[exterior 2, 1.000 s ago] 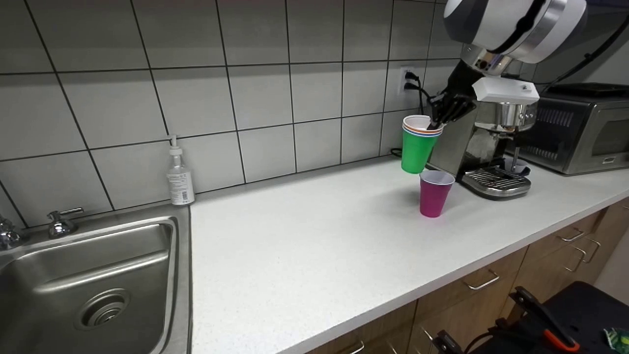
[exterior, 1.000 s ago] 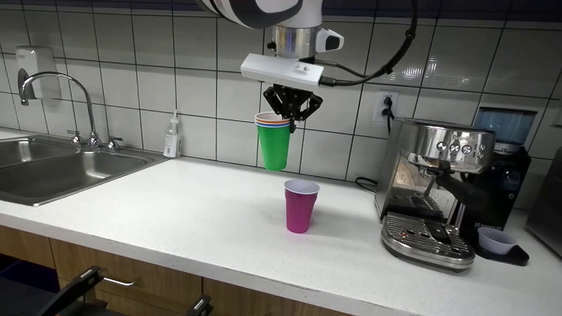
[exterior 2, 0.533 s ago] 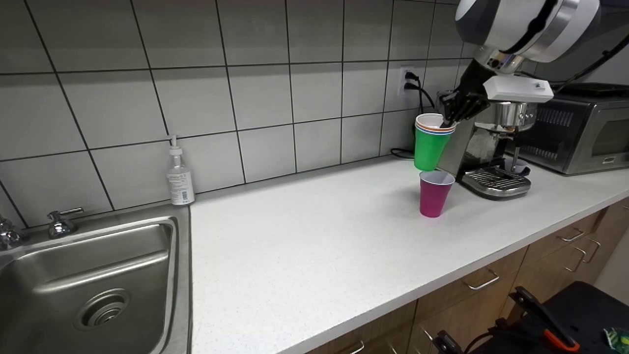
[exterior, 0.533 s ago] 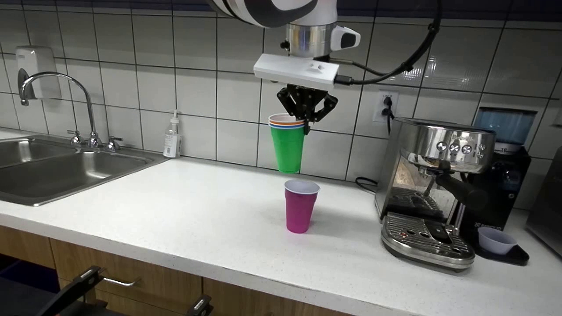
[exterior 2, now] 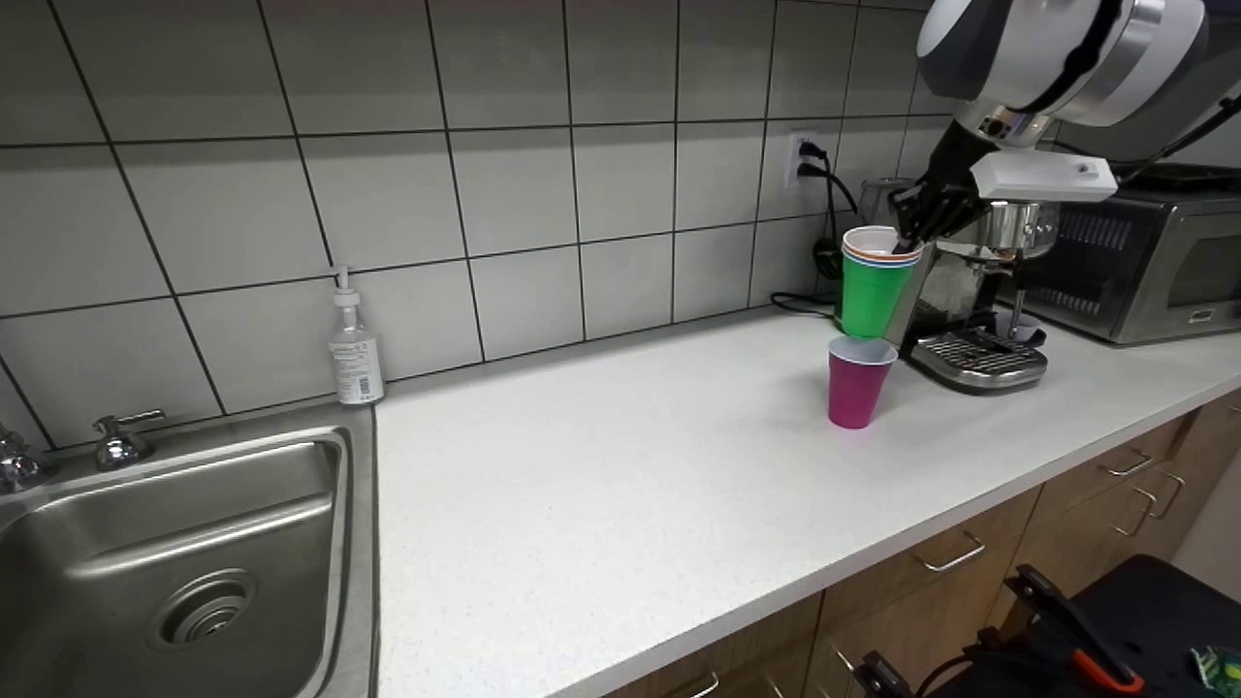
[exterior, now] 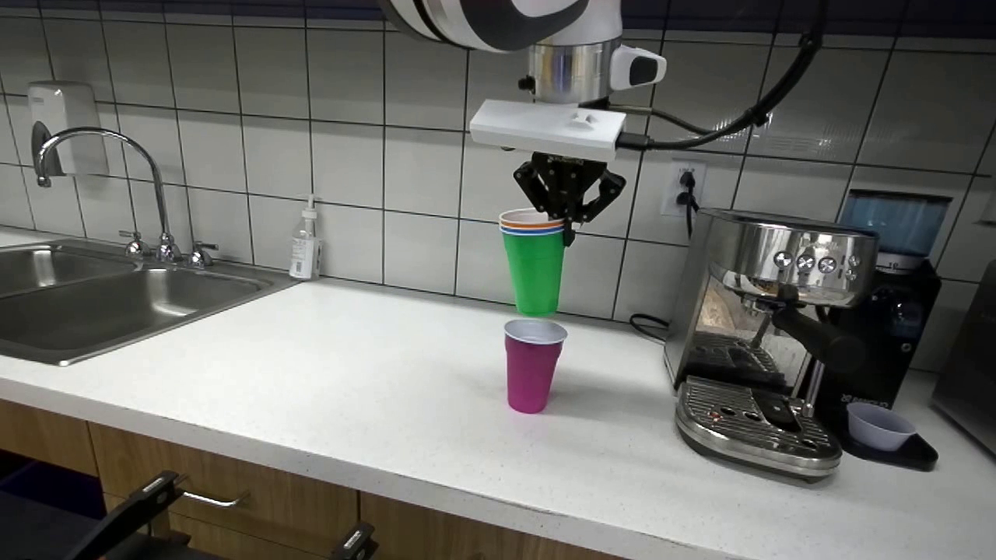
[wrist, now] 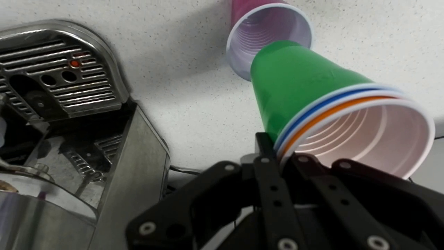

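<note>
While the gripper (wrist: 282, 151) pinches the cup stack (exterior: 535, 268) at its rims, one finger inside and one outside, we hold it clear of the counter (exterior: 350, 365). In both exterior views its green base shows just above the upright pink cup (exterior: 531, 377). We judge the step in hand as positioning over this cup; the next move seems to call for centring base over mouth. Apart from the pink cup stands the coffee machine (exterior: 778, 284).

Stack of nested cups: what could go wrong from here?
The tool pinches the stack of nested cups by one side of its rims only, so the stack might tilt or slip. In the wrist view, the stack's base overlaps the opening of the magenta cup; lowered off-centre, it could catch that rim and tip the cup, which stands free on the counter.
</note>
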Controlling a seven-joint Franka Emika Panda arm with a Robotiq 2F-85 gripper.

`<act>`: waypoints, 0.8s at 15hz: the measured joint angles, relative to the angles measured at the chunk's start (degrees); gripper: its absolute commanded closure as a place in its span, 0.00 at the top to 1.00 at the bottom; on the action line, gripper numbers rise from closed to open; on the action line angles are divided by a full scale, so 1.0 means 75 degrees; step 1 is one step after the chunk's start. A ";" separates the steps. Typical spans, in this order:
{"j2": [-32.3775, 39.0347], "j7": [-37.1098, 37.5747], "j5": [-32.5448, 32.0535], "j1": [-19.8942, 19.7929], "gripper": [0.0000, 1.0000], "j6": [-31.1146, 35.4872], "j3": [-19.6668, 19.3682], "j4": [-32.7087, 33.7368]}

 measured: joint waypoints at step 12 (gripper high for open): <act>0.0313 0.0284 -0.0103 -0.0050 0.02 0.0000 0.0004 0.0077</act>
